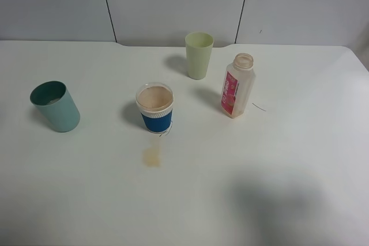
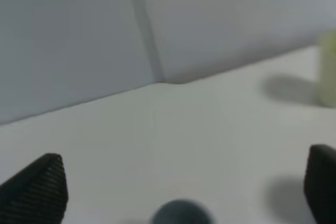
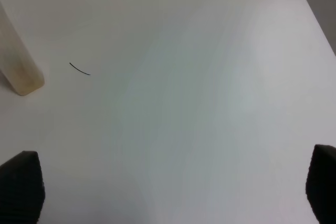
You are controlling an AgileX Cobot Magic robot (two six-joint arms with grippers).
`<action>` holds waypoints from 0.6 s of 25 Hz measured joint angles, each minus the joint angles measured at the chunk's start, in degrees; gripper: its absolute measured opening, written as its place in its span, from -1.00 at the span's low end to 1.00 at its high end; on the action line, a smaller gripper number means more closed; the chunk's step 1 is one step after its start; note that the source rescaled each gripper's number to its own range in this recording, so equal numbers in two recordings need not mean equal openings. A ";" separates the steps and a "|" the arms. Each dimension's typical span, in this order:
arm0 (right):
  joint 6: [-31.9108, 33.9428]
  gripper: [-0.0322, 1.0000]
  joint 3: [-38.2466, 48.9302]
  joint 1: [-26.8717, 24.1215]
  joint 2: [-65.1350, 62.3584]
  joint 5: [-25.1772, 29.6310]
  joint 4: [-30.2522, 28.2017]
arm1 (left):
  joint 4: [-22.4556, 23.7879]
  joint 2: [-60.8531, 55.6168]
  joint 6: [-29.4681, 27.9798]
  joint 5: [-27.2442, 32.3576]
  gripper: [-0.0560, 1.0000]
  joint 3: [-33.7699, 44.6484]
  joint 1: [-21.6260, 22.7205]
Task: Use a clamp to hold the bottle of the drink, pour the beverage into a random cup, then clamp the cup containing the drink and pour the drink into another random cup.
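The uncapped clear bottle point(image 1: 236, 86) with a pink label stands right of centre in the high view, and its base point(image 3: 18, 66) shows in the right wrist view. A blue-sleeved white cup point(image 1: 155, 108) holding brownish liquid stands in the middle. Behind it is a pale green cup point(image 1: 199, 55), a blur at the edge of the left wrist view point(image 2: 328, 72). A teal cup point(image 1: 55, 106) stands at the left. Neither arm shows in the high view. My left gripper point(image 2: 178, 190) is open, with a blurred teal rim point(image 2: 181, 213) low between its fingers. My right gripper point(image 3: 173, 187) is open over bare table.
A small tan spill point(image 1: 151, 156) stains the white table point(image 1: 288, 171) in front of the blue cup. A thin dark curved mark point(image 1: 259, 107) lies right of the bottle. Grey wall panels point(image 1: 173, 4) rise behind the table's far edge.
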 joint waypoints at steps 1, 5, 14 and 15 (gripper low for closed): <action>0.00 1.00 0.00 0.00 0.00 0.00 0.00 | 0.36 -0.50 -0.52 1.57 0.49 -0.77 0.79; 0.00 1.00 0.00 0.00 0.00 0.00 0.00 | 1.70 -6.66 -3.65 10.41 0.50 -4.50 7.01; 0.00 1.00 0.00 0.00 0.00 0.00 0.00 | -1.52 -24.67 -3.96 21.92 0.50 -4.70 15.24; 0.00 1.00 0.00 0.00 0.00 0.00 0.00 | -1.52 -25.93 -3.92 23.23 0.50 -4.70 15.42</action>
